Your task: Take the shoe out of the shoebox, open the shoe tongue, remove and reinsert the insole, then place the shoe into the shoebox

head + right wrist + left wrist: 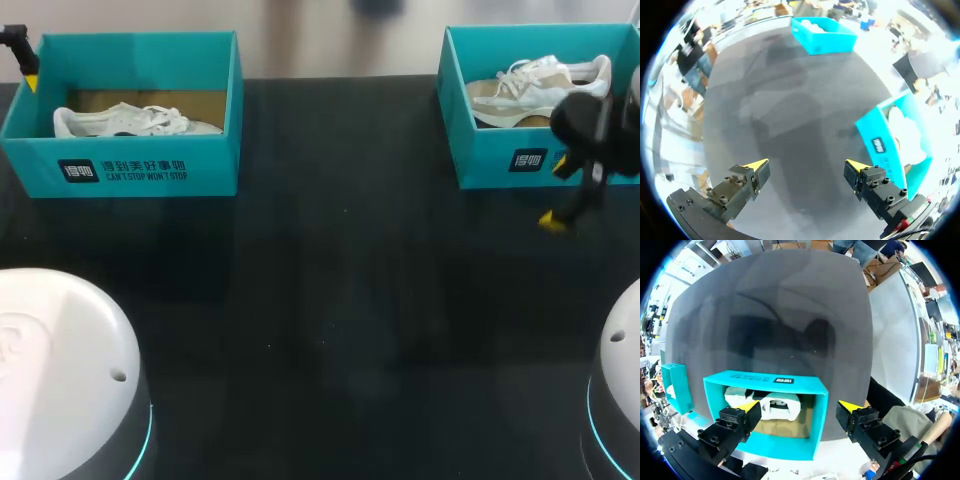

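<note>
A white shoe (pixel 130 122) lies in the teal shoebox (pixel 120 165) at the table's back left. A beige and white shoe (pixel 540 85) lies in a second teal shoebox (pixel 500 150) at the back right. My left gripper (pixel 28 75) hangs at the left box's far left corner. It stands open (pixel 799 406), and past its fingers are that shoebox (pixel 765 445) and the white shoe (pixel 767 405). My right gripper (pixel 557 192) hovers in front of the right box. It is open and empty (pixel 806 164) over bare table, with the box (pixel 890 145) and its shoe (pixel 907 135) beside one finger.
The black table (pixel 330 300) stretches between and in front of the two boxes. The two white arm bases (pixel 60 360) (pixel 620 380) stand at the near corners. The right wrist view also shows the other shoebox (pixel 822 32) across the table.
</note>
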You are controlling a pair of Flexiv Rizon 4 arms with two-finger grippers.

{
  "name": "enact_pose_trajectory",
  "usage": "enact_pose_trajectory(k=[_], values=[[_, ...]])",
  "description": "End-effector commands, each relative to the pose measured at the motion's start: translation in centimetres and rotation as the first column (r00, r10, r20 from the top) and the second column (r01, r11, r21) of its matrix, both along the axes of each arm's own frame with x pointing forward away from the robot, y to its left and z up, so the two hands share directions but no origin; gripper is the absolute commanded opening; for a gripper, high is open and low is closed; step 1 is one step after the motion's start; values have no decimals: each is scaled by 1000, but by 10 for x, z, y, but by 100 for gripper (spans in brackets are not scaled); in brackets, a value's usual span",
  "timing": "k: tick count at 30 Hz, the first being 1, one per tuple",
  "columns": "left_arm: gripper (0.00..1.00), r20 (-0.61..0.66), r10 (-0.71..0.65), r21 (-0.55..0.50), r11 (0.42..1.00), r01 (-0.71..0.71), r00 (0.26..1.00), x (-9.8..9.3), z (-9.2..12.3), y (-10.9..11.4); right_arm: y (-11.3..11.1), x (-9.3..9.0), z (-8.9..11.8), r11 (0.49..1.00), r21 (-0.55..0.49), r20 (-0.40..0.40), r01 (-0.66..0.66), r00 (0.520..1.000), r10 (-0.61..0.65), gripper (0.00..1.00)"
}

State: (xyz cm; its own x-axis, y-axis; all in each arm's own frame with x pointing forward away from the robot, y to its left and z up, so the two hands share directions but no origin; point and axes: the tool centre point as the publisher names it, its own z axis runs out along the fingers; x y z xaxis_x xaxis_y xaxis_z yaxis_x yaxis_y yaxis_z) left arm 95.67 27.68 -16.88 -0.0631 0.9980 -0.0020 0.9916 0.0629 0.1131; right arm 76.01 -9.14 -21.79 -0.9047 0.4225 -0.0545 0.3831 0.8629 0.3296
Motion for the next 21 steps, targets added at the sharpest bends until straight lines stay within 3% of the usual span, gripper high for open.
enact_pose_trajectory(k=[1,5,21], values=[[100,2,0,3,1000,0,1000,-1,0,0,-12,76,19,996,-92,-129,18,991,-29,100],[100,2,0,3,1000,0,1000,-1,0,0,-33,117,32,998,-12,-94,62,994,-63,100],[100,2,0,3,1000,0,1000,-1,0,0,-33,117,32,998,-12,-94,62,994,-63,100]])
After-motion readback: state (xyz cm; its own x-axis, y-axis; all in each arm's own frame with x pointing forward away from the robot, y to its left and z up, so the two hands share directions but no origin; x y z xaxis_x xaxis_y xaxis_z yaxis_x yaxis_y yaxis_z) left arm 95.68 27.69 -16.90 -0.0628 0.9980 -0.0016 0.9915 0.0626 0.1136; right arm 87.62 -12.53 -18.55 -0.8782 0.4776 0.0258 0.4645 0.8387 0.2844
